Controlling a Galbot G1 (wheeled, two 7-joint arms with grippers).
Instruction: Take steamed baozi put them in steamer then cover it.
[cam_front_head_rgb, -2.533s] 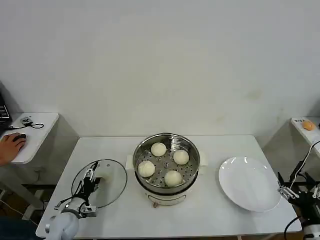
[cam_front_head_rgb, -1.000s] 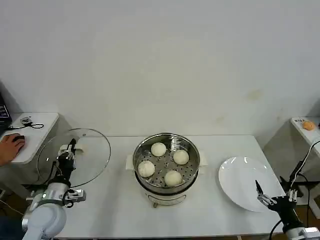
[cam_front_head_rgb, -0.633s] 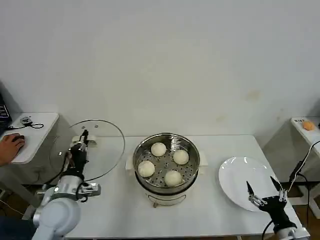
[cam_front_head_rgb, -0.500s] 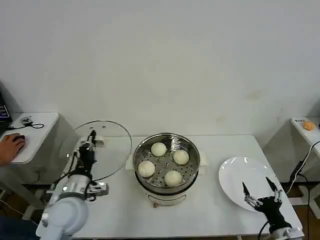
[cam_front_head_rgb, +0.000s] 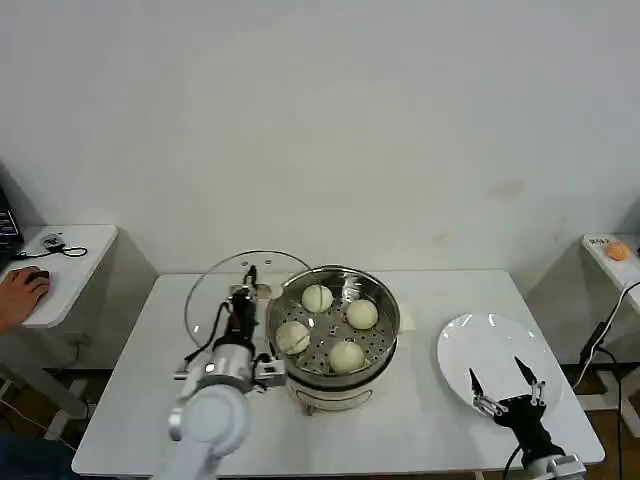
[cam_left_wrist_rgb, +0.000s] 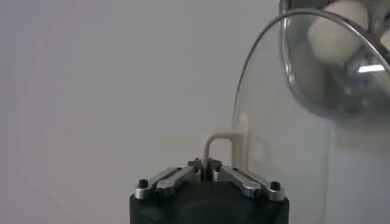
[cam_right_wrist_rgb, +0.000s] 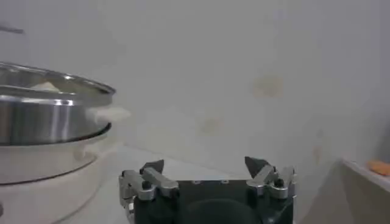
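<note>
Left gripper (cam_front_head_rgb: 243, 303), fingers pinched on the cream handle of the cover (cam_front_head_rgb: 215, 290), holds the glass lid tilted in the air just left of the steamer (cam_front_head_rgb: 334, 322), its rim overlapping the steamer's left edge. In the left wrist view the same claw (cam_left_wrist_rgb: 206, 172) clamps the handle, with the cover (cam_left_wrist_rgb: 286, 115) beyond it. Four steamed baozi (cam_front_head_rgb: 347, 355) lie inside the steamer on the perforated floor. Right gripper (cam_front_head_rgb: 505, 393), fingers spread apart, hovers at the near edge of the white plate (cam_front_head_rgb: 490, 350), right of the steamer.
</note>
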